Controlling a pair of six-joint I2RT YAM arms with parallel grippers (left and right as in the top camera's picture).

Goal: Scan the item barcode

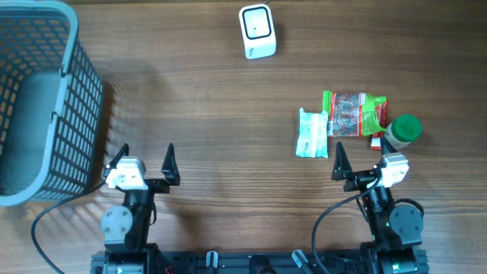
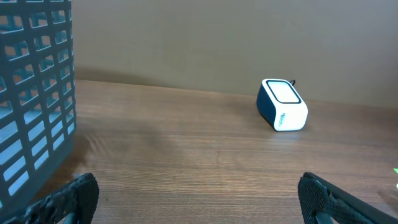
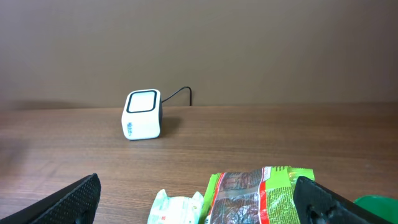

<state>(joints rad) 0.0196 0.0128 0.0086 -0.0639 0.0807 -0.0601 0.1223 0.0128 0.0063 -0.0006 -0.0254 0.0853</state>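
Note:
A white barcode scanner (image 1: pixel 257 32) with a dark window stands at the table's far middle; the left wrist view shows the scanner (image 2: pixel 283 104) and the right wrist view shows the scanner (image 3: pixel 143 115). Four items lie at the right: a green snack packet (image 1: pixel 354 114), a red box partly under it, a white-green tissue pack (image 1: pixel 312 133) and a green-capped bottle (image 1: pixel 402 131). My right gripper (image 1: pixel 359 158) stands open just short of them, with the packet (image 3: pixel 261 193) and the pack (image 3: pixel 177 208) ahead of its fingers. At the near left my left gripper (image 1: pixel 146 156) is open and empty. No barcode shows.
A large grey-blue mesh basket (image 1: pixel 46 99) fills the left side, close to my left gripper; its wall (image 2: pixel 34 106) shows in the left wrist view. The scanner's cable runs off the back edge. Bare wood lies between the grippers and the scanner.

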